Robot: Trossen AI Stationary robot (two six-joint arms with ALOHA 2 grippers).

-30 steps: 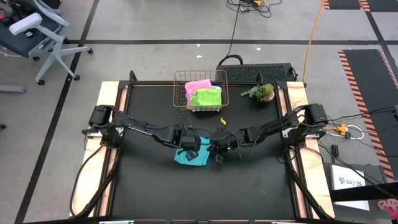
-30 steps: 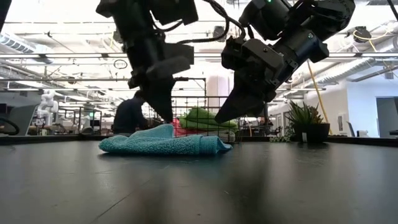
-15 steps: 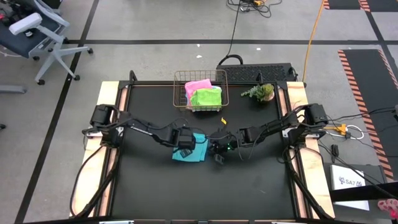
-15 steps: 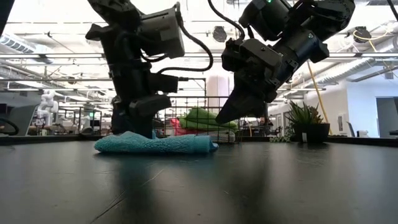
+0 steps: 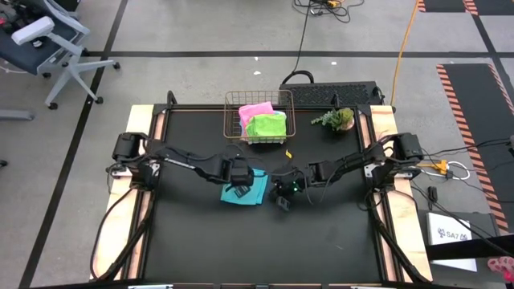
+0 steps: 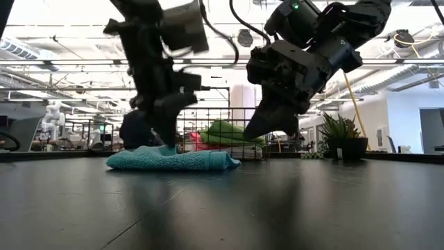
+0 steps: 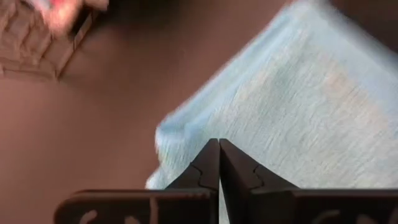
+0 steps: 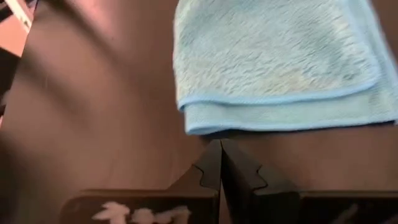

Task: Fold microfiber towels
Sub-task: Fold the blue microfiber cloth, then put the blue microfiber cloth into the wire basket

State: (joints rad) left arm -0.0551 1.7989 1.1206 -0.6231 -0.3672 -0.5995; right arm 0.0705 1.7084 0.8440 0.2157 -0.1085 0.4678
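Black matting is covering the table (image 5: pixel 193 241), and the two dark arms are reaching in from the left and right edges to meet over its middle. Lying there is a cyan towel (image 5: pixel 250 191), folded over itself, with its doubled edge showing in the right wrist view (image 8: pixel 280 81). Far of it, a copper wire basket (image 5: pixel 233 103) is holding a pink towel (image 5: pixel 255 110) and a lime green towel (image 5: pixel 267 125), and a small plant (image 5: pixel 337 120) is sitting to the basket's right. The left gripper (image 6: pixel 165 142) is standing over the towel's left part with its fingers clenched together and gripping nothing, its tips seeming to press down on the cloth. The right gripper (image 6: pixel 251 132) is hanging just right of the towel, clear of it, also pinched closed on nothing. The step in hand is looking like flattening the fold, so doing it well is probably meaning sliding the closed left tips along the cloth with light, even pressure toward the folded edge, without dragging the top layer askew, while the right gripper is staying ready to pin the near corner if the towel is starting to shift.
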